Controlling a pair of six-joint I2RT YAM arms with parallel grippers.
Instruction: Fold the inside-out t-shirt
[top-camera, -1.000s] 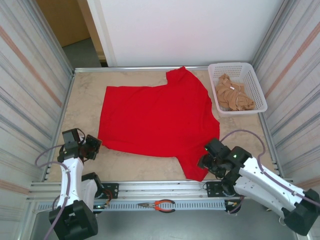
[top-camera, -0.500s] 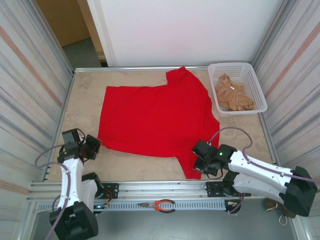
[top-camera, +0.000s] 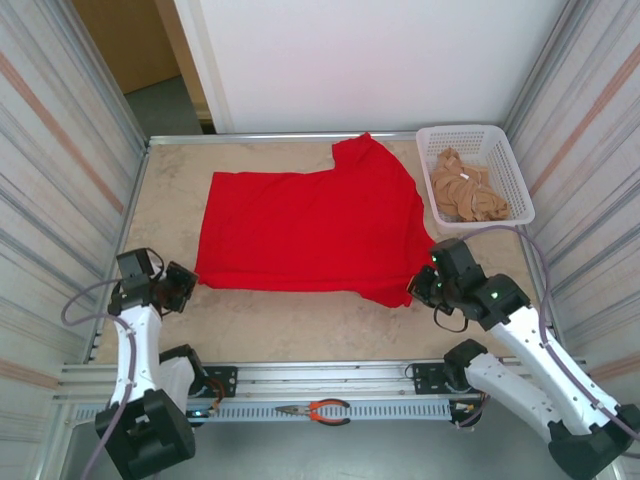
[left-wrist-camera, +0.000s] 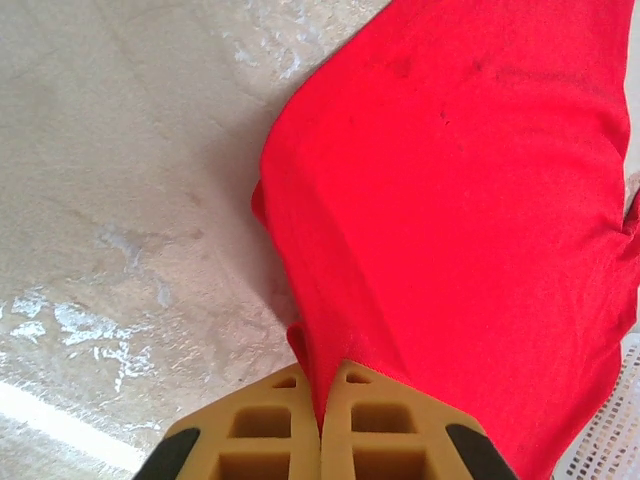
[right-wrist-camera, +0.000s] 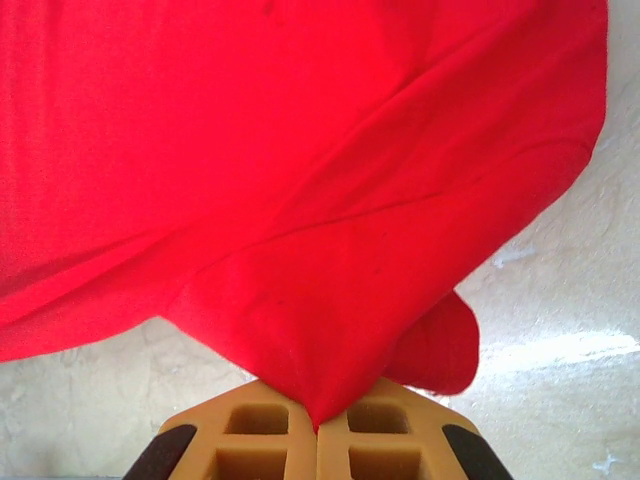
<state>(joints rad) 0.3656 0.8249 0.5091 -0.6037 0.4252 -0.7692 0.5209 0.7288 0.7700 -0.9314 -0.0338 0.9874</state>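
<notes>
The left hand (top-camera: 180, 288) is clamped on the near left corner of the shirt (top-camera: 310, 235); in its wrist view the red cloth comes straight out of the slit between the two tan fingers (left-wrist-camera: 260, 450), which are pressed together on it. The right hand (top-camera: 420, 288) is likewise clamped on the shirt, gripping a folded point of cloth at the near right edge, with a small rolled lobe of red just to the right of its fingertips. From both hands the shirt spreads forward over the desk (top-camera: 170, 190), lying mostly flat between them and beyond them, plain red side up, with one sleeve reaching farthest away ahead of the right hand. Beyond and to the right of the right hand stands a white basket (top-camera: 505, 150) holding tan cloth (top-camera: 462, 190). Behind both hands, on the rail, lie pliers (top-camera: 320, 409).
</notes>
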